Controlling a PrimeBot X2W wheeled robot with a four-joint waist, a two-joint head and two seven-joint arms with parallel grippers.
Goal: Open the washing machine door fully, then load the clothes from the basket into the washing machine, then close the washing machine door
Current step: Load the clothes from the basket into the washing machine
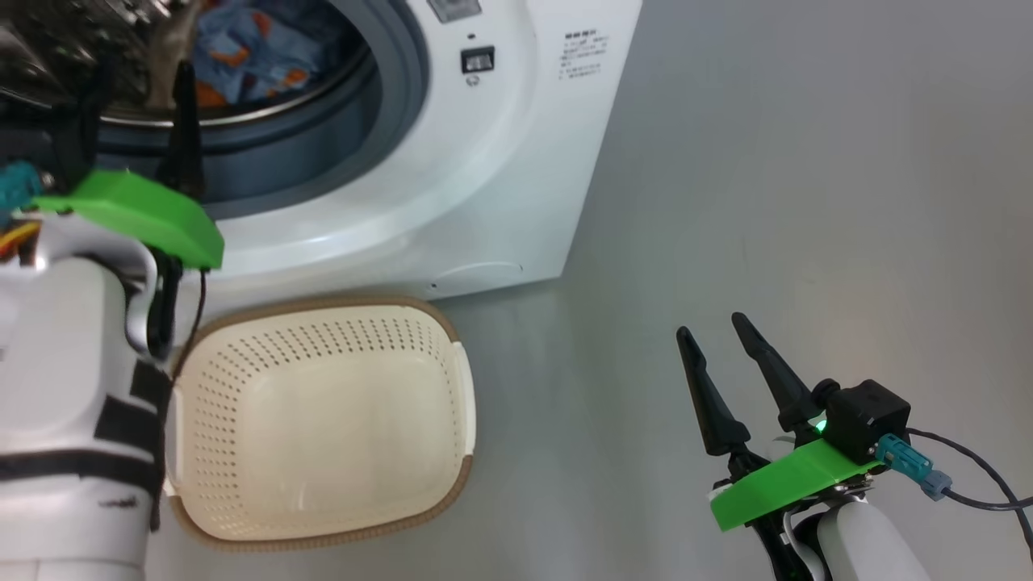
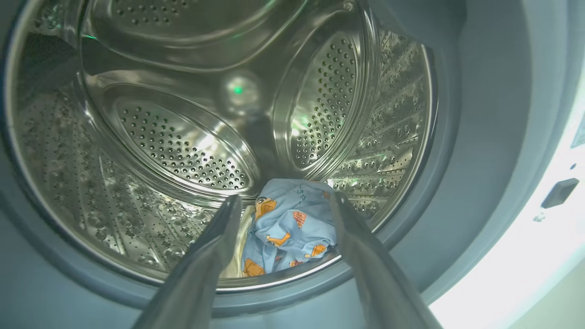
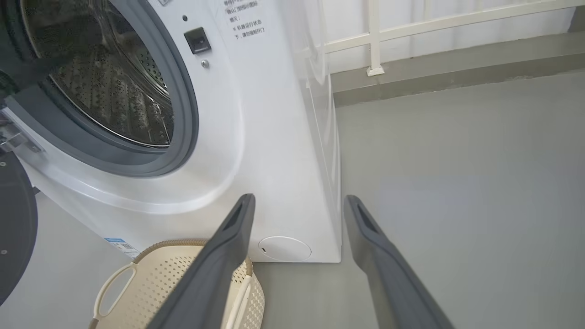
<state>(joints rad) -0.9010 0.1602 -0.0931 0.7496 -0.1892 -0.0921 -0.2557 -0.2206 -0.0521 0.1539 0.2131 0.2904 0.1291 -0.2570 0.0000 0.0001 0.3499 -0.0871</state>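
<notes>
**Clothes in the drum, both pairs of fingers apart**

Head view. We see the left gripper (image 1: 137, 73) raised at the mouth of the washing machine (image 1: 452, 186), its two long dark fingers spread and clamping nothing. The machine is a smooth white box. A grey-blue rubber seal (image 1: 395, 89) rings its round opening. Beyond the fingertips, inside the steel drum (image 1: 48, 48), lie the clothes (image 1: 250, 56), crumpled blue cloth with orange prints. Below that wrist stands the basket (image 1: 323, 303), a rounded rectangle of cream perforated plastic with a brown woven-look rim. Its bare bottom shows across the whole inside. The right gripper (image 1: 712, 324) is well apart from the basket. Its fingers are spread over plain grey floor (image 1: 807, 202), with open room on every side.

Left wrist view. Between the two fingers, just past their tips, the blue garment sits bunched on the drum's front lip. A strip of cream cloth lies beside the finger on the view's left. We cannot tell whether either finger touches the cloth. The drum is shiny and dotted with holes, with raised curved ribs.

Right wrist view. The fingers stand apart, and the machine's lower corner lies between them. Under the finger on the view's left is the basket, with its loop handle. The glossy black door (image 3: 13, 228) curves at the far left edge, swung clear of the opening. Past the other finger, the floor runs to a white railing (image 3: 374, 36).
</notes>
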